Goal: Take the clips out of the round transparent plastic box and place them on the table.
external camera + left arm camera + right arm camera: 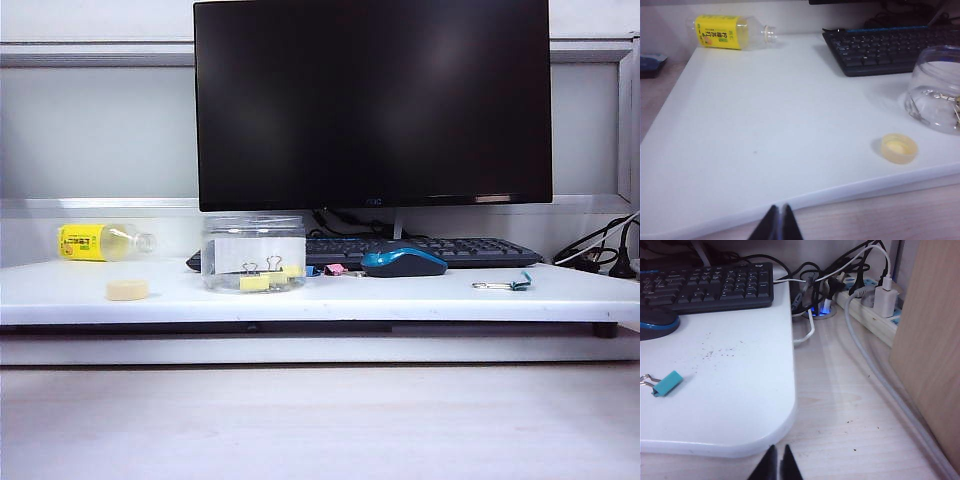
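The round transparent plastic box [253, 252] stands upright on the table [400, 300], left of centre, in front of the monitor. Yellow clips [256, 282] with silver wire handles lie on its bottom. The left wrist view shows the box [937, 90] at the frame's edge, with the clips' [946, 99] wire handles faintly visible inside. My left gripper [779, 210] is shut and empty, hanging before the table's front edge, well short of the box. My right gripper [779, 450] is shut and empty, off the table's rounded right corner. Neither gripper shows in the exterior view.
A yellow-labelled bottle [100, 241] lies at the back left, and a yellow cap [127, 290] sits left of the box. Keyboard [440, 250], blue mouse [403, 261] and blue and pink clips [325, 269] are behind. A teal clip [665, 384] lies at the right. Power strip [870, 310] and cables sit beyond the table's end.
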